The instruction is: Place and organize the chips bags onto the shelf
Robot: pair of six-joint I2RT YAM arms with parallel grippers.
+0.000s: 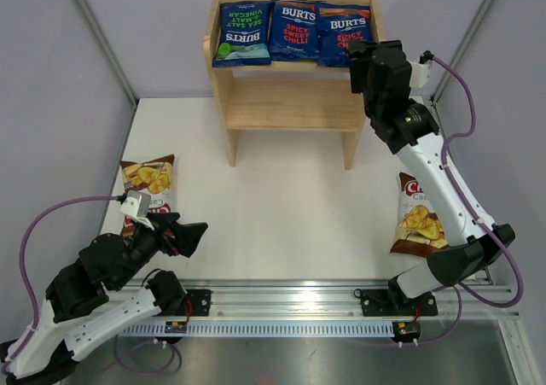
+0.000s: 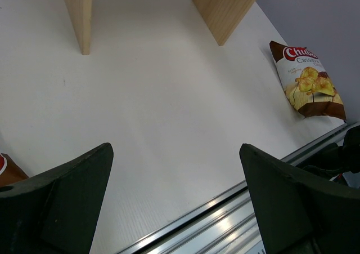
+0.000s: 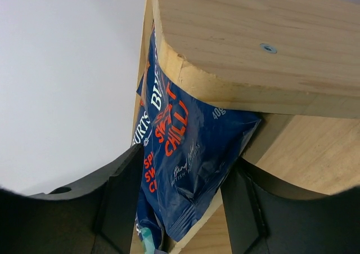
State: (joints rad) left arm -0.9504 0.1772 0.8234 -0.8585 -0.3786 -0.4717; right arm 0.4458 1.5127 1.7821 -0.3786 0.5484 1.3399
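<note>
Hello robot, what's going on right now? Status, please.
Left pincer open, empty. Right pincer astride the right-hand Burts bag on the shelf top, grip unclear. Two Chuba bags on the table. No obstruction seen.

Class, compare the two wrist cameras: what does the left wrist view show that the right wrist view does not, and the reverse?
Only the left wrist: the open left gripper over the white table, a brown Chuba bag lying flat, and a metal rail. Only the right wrist: a dark blue Burts bag between the fingers of the right gripper, and a screw in the wood. Both: the light wooden shelf, legs in one, top rail in the other.
</note>
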